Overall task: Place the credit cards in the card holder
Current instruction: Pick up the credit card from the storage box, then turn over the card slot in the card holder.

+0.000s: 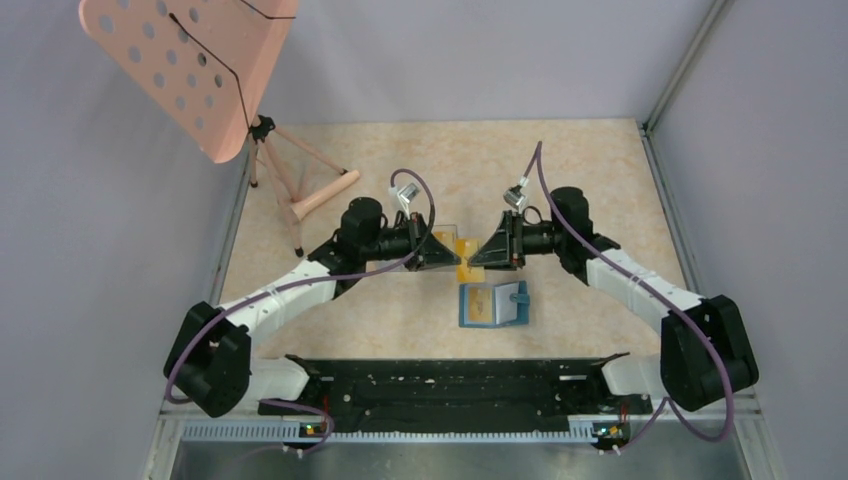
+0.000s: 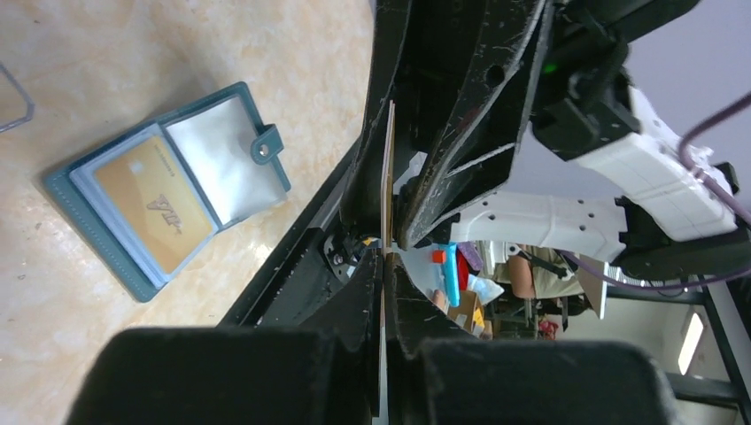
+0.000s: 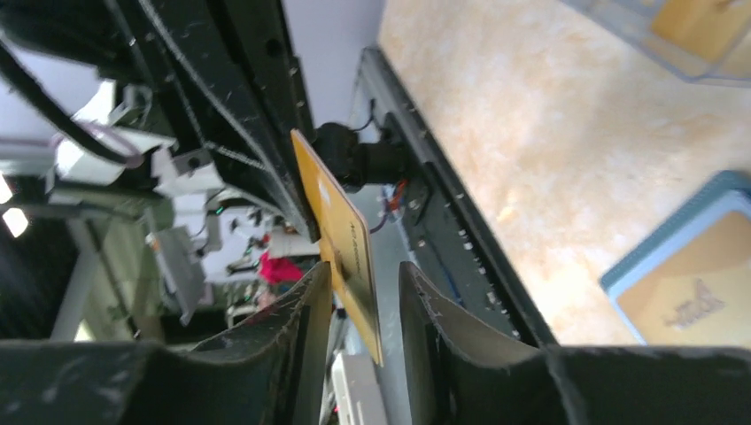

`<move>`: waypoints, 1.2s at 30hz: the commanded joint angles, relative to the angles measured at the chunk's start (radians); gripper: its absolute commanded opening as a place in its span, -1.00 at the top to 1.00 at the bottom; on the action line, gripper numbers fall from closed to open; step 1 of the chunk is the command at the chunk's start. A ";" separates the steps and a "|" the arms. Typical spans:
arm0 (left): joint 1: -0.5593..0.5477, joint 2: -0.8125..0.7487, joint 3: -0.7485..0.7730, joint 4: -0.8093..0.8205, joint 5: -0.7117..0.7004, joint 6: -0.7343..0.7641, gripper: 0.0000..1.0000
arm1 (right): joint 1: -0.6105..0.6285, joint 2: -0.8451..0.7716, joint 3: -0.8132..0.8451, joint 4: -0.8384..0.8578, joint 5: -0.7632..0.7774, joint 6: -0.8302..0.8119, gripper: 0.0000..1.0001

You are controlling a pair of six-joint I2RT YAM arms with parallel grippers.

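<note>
Grips an orange-yellow credit card (image 3: 341,239) roughly flat above the tabletop (image 1: 600,180), left gripper (image 2: 386,274) pressed together on one end. Straddles the other end with the right gripper (image 3: 365,270) (squeezing or merely around it, cannot tell). Shows the teal card holder (image 2: 221,168) lying open just below, second orange card (image 2: 155,212) in its pocket.

Held card (image 3: 341,239): orange-yellow. Holder (image 2: 217,173): teal, pale blue pockets. Tab (image 2: 266,146): teal, grey stud. Pocketed card (image 2: 155,208): gold, dark script. Table (image 1: 600,180): mottled beige. Stand (image 1: 180,65): pink, round holes.
</note>
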 commanded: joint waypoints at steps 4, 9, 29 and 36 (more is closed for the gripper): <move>-0.016 0.010 0.008 -0.076 -0.068 0.073 1.00 | -0.005 -0.058 0.052 -0.332 0.149 -0.250 0.18; -0.030 -0.022 0.022 -0.217 -0.163 0.131 1.00 | -0.007 -0.076 0.022 -0.378 0.212 -0.261 0.10; -0.045 0.018 -0.012 0.035 -0.035 0.061 1.00 | -0.003 -0.040 -0.083 0.177 -0.007 0.059 0.38; -0.050 0.058 0.005 -0.023 -0.059 0.073 0.58 | -0.004 -0.058 -0.059 0.023 0.031 -0.058 1.00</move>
